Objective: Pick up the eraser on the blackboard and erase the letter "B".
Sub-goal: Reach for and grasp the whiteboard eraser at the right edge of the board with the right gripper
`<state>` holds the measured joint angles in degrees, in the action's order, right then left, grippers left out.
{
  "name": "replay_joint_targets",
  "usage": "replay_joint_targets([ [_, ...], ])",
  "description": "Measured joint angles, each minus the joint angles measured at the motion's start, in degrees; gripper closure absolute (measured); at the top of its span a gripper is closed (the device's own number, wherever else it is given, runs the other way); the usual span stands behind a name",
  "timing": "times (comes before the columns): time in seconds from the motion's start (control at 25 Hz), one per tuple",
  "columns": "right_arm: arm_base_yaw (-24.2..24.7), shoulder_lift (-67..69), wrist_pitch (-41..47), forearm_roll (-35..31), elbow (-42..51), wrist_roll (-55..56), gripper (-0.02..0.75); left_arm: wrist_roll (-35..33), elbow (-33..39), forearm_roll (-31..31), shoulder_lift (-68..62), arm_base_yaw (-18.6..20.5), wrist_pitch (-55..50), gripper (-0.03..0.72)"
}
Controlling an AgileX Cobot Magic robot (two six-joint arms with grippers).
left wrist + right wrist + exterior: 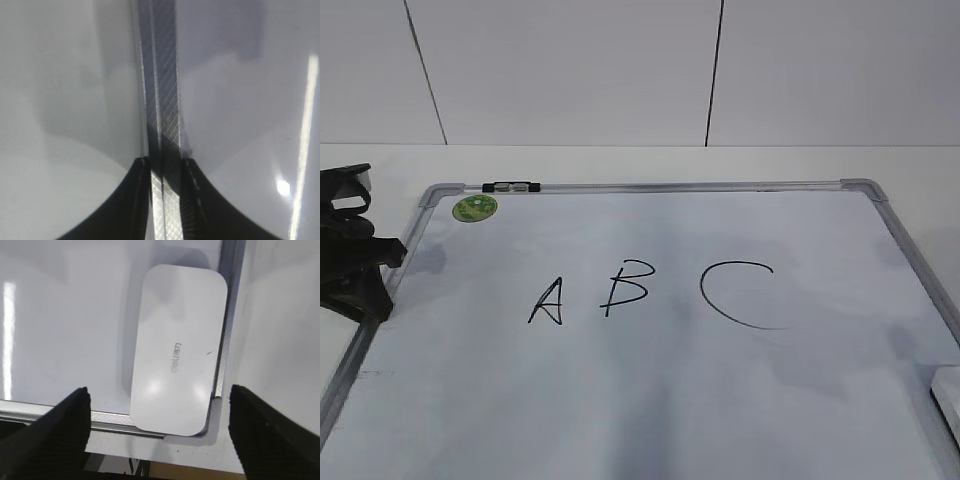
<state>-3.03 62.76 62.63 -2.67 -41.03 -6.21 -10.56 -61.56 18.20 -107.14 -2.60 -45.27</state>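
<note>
Right now the white rounded-rectangle plastic eraser (176, 350) with tiny grey print on its smooth top lies flat in a corner of the large white blackboard with silver-grey metal frame (650, 187), its long side against the frame rail. In the exterior view only a sliver of it shows at the right edge, low down. Right gripper (160, 412) hangs above it, both dark fingers (57, 432) spread wide, one on each side of the eraser, nothing held, not touching it as far as I can see.

Left gripper (165, 165) sits at the board's left frame rail. Wrist view shows its two dark fingertips (130, 200) either side of the hatched rail, narrow gap; clamped or just straddling, cannot tell.

Hand-drawn thin black marker letter "B" (625, 287) is mid-board, intact, between the pointed black "A" (547, 301) and the larger open curved "C" (738, 294), well apart from the eraser. Round green sticker (475, 208) near the far left corner, small black-and-grey clip (512, 186) on the top rail just beside it.
</note>
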Motion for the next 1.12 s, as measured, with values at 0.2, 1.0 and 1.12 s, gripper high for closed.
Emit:
replay_joint_targets([
  [0.2, 0.0, 0.8, -5.3, 0.1, 5.3, 0.6, 0.069, 0.0, 0.0, 0.0, 0.0, 0.0, 0.0, 0.57],
  [1.0, 0.0, 6.7, -15.7, 2.7, 11.1, 5.3, 0.07, 0.0, -0.1, -0.1, 0.0, 0.0, -0.2, 0.57],
  [1.12, 0.0, 7.3, -16.5, 1.9, 11.1, 5.2, 0.07, 0.0, -0.1, -0.2, 0.0, 0.0, -0.2, 0.57],
])
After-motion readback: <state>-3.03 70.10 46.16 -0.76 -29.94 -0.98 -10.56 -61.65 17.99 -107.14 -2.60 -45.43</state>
